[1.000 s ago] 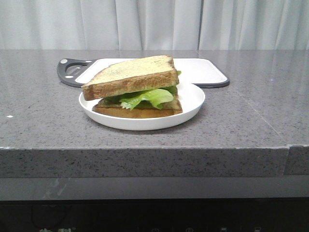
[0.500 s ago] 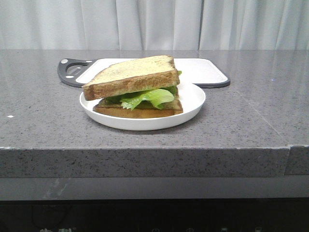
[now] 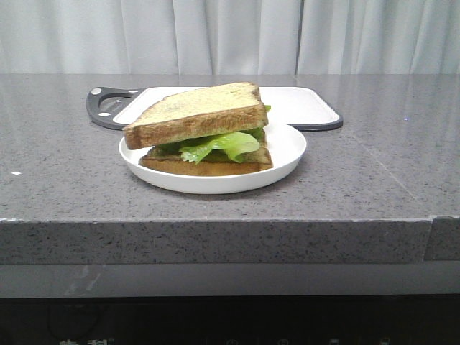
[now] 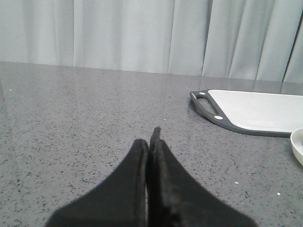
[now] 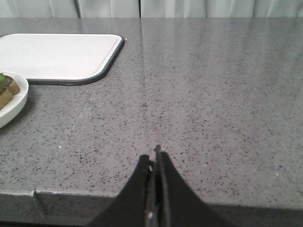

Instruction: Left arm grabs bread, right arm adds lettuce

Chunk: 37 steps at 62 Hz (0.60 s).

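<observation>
The bread (image 3: pixel 195 113) is seen as the thick top slice of a sandwich already put together on a white plate (image 3: pixel 287 147), near the front edge of the grey stone counter (image 3: pixel 374 180). It rests tilted, its near-left corner lowest, and the lettuce (image 3: pixel 219 145) is pressed beneath it, ruffled edges showing out of the front gap above a thinner lower slice (image 3: pixel 208 167). The task is judged to be finished or nearly so.

Neither arm is visible in the front view. In the wrist views, the left arm's gripper (image 4: pixel 151 139) is held low over bare counter, well apart from the plate, its wedge fingers pressed together with nothing between them. The right arm's gripper (image 5: pixel 156 158) is likewise closed tip to tip and empty, above the counter's near edge, with the cutting board and part of the plate and sandwich at the side of its view.

The bread is judged light, soft and easily dented, with a firmer crust; should it be lifted, hold would best be taken across the crust edges, gently, so that the crumb is not crushed. The lettuce is judged limp, very light and easily torn, and would best be pinched at its protruding frill.

Behind the plate, a white cutting board (image 3: pixel 302 104) with a dark rim and handle lies flat, and pale curtains (image 3: pixel 230 36) close the background.
</observation>
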Each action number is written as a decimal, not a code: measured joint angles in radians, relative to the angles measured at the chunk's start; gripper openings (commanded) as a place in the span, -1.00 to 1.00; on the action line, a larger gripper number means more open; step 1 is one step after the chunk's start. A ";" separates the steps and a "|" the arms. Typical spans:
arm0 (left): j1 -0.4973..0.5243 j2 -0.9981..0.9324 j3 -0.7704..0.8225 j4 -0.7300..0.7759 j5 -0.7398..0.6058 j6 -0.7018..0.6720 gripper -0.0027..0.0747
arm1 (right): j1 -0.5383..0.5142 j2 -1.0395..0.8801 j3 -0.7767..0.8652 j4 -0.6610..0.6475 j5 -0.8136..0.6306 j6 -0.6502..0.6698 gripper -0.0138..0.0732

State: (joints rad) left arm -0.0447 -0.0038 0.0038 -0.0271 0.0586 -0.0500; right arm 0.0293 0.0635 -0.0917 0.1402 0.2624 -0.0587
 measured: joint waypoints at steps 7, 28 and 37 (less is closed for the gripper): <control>0.000 0.000 0.000 0.000 0.000 0.000 -0.98 | 0.000 -0.054 0.067 0.000 -0.058 0.000 -0.95; 0.000 0.000 0.000 0.002 0.000 0.000 -0.98 | 0.025 -0.072 0.118 0.000 -0.146 0.000 -0.95; 0.000 0.000 0.000 0.002 0.000 0.000 -0.98 | 0.025 -0.072 0.118 0.000 -0.150 0.000 -0.95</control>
State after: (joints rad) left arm -0.0447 -0.0038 0.0038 -0.0253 0.0586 -0.0500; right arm 0.0541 -0.0085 0.0263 0.1402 0.1128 -0.0587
